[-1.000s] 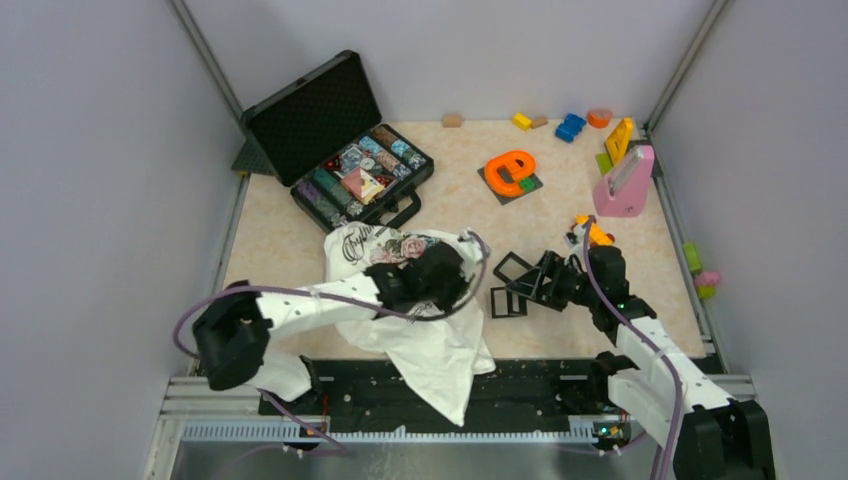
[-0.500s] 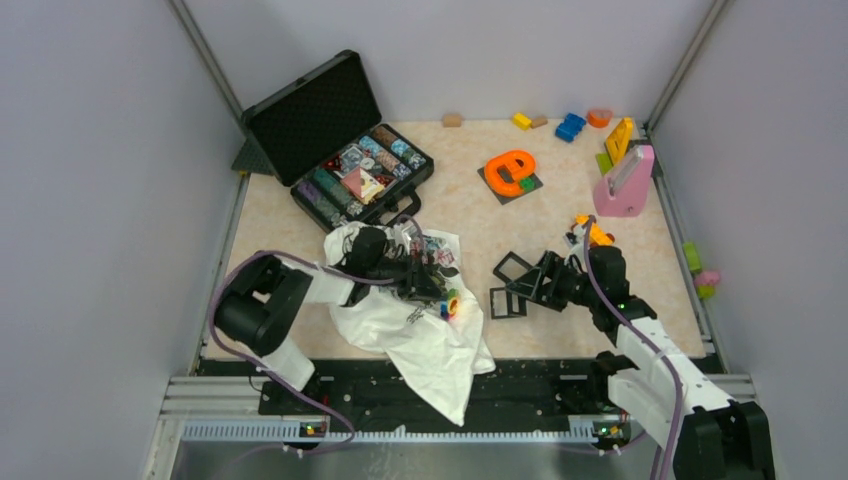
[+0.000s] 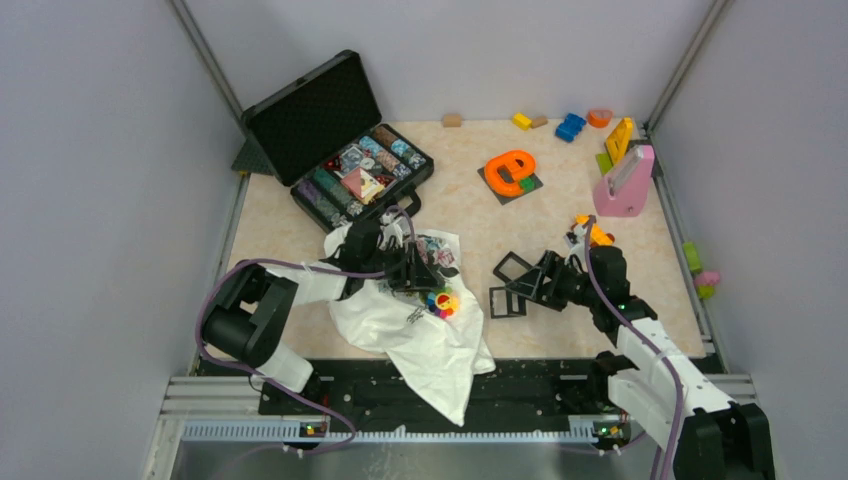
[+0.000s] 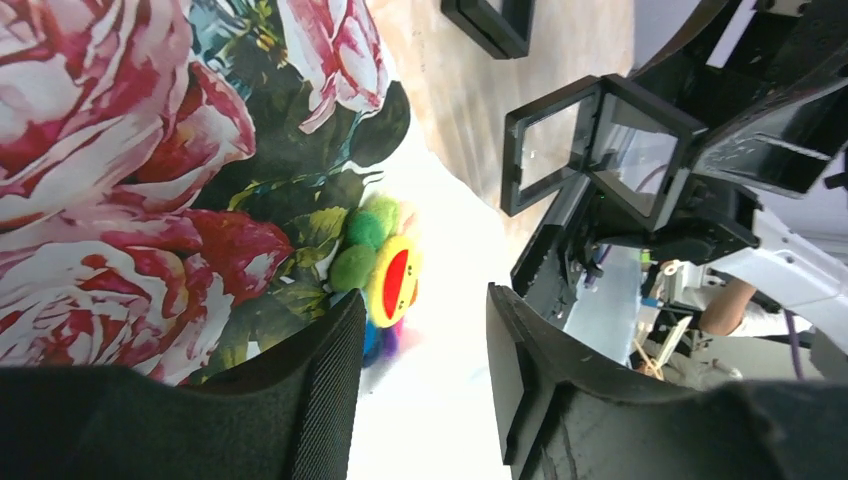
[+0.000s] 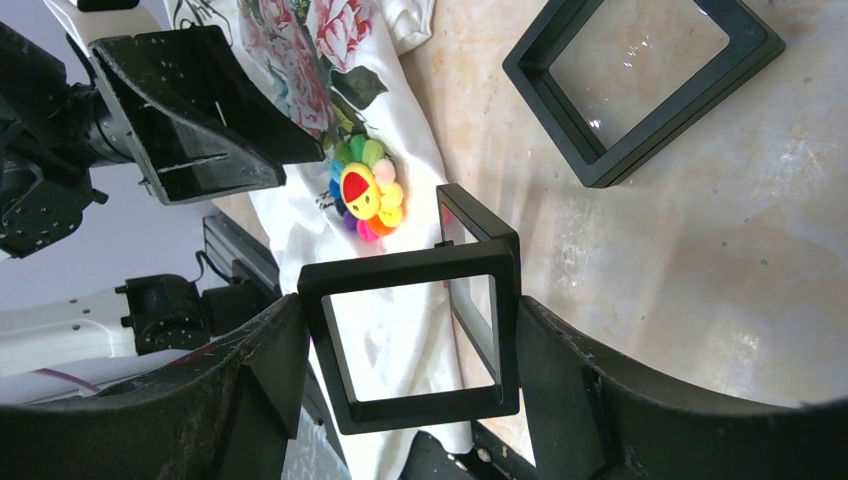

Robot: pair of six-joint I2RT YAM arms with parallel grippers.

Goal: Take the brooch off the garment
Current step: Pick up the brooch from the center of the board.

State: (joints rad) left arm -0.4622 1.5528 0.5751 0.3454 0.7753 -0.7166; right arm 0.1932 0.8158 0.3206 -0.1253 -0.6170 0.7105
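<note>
Beige worktop (image 3: 470,215) boxed in by grey walls, both arm bases at the near edge.

Left arm: elbow folded back near its base, forearm running low over the shirt (image 3: 430,350), wrist bent down. Left hand (image 3: 425,280) just above the printed roses, fingers (image 4: 320,400) parted, white cloth and part of the brooch showing in the gap, gripping nothing.

Brooch (image 3: 441,302) just beyond those fingertips, lying on the shirt beside the floral print, near the cloth's right edge. Yellow-and-red smiling centre up, many-coloured petals round it. Cannot tell whether pinned or loose.

Right arm: stretched forward and to the left from its base, right hand (image 3: 540,285) just right of the shirt, well clear of the brooch. Closed on a black frame (image 5: 400,270), one finger against each side, a hinged leaf standing open off one edge.

Counted:
- two arms
- one shirt
- one brooch
- two frames: the held one, plus a second frame (image 5: 670,115) flat on the worktop just beyond

Farther back:
- one open black case (image 3: 340,150) of chips
- one orange letter e (image 3: 510,172)
- one pink stand (image 3: 625,185)
- a handful of small coloured blocks along the back wall
</note>
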